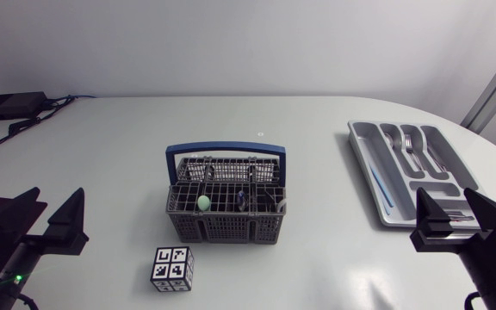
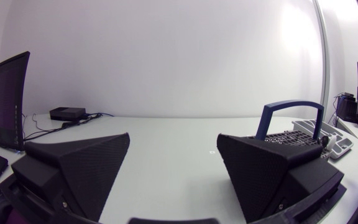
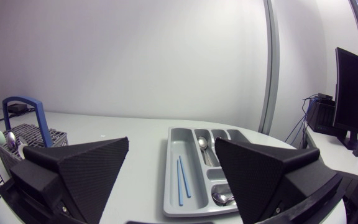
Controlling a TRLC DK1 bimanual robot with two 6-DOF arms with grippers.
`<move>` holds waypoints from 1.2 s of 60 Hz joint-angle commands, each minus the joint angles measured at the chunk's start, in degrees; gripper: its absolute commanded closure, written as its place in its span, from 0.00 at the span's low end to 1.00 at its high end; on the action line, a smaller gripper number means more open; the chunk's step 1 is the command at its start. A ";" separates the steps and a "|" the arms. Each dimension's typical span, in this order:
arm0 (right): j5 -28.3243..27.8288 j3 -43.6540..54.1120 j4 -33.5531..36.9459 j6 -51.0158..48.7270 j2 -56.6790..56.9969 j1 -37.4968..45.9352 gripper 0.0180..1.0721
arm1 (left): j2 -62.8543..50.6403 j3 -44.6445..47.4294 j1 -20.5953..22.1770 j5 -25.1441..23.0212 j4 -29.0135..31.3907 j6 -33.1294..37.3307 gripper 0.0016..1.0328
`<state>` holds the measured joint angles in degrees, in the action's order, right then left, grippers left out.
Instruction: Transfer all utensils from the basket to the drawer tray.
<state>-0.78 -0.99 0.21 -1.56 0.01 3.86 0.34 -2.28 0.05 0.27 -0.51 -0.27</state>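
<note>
White table (image 1: 102, 172), grey mesh basket (image 1: 222, 228), moulded tray (image 1: 364, 153)

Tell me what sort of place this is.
Probably a robotics lab test bench rather than a real kitchen: a white table carries a cutlery basket, a drawer tray with some cutlery in it, and a black-and-white marker cube.
</note>
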 commanded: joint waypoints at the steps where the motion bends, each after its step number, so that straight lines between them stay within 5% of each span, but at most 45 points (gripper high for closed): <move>1: 0.25 0.99 0.58 -0.37 0.16 0.19 0.05 | 0.45 2.28 -0.23 0.43 -0.01 -1.05 0.05; 32: 0.78 -1.38 1.73 -0.37 0.34 -0.52 0.05 | -0.60 -4.84 -1.29 0.61 2.62 -0.52 0.05; 46: 0.78 -4.54 2.17 -0.37 -1.94 -1.31 0.05 | -12.20 -13.36 -0.76 0.61 4.12 -1.40 0.06; 63: 1.92 -11.40 2.52 1.65 -13.63 -3.07 0.05 | -26.35 -26.02 3.81 1.22 14.22 -4.12 0.10; 72: 4.47 -14.91 4.71 2.44 -18.91 -5.97 0.05 | -37.16 -33.75 7.06 0.87 23.72 1.42 0.10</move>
<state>2.13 -13.28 3.60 -0.84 -16.29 -0.23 -33.01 -32.56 5.63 1.34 21.12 -1.43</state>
